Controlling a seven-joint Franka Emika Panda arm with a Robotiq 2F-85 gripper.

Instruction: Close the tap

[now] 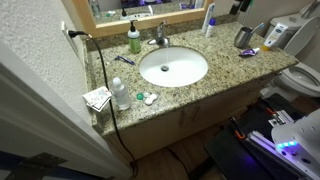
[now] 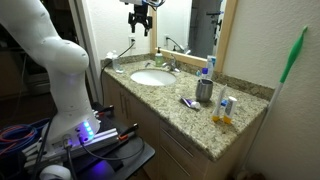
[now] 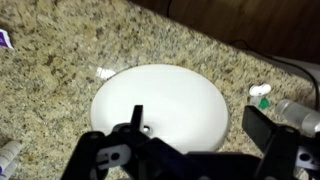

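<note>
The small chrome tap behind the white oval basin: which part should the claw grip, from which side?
Probably the lever on top of the small chrome tap, from above on the white basin's side: a mirror stands close behind, a green soap bottle beside it. The claw is open.

Speckled granite worktop (image 1: 235,70) (image 2: 245,110) crosses the centre of both exterior views, carried on a light wood vanity cabinet (image 1: 190,116). Wood-framed mirror (image 2: 190,25) noted at upper centre. White textured wall (image 1: 35,45) at upper left, white toilet (image 1: 306,78) at right edge.
</note>
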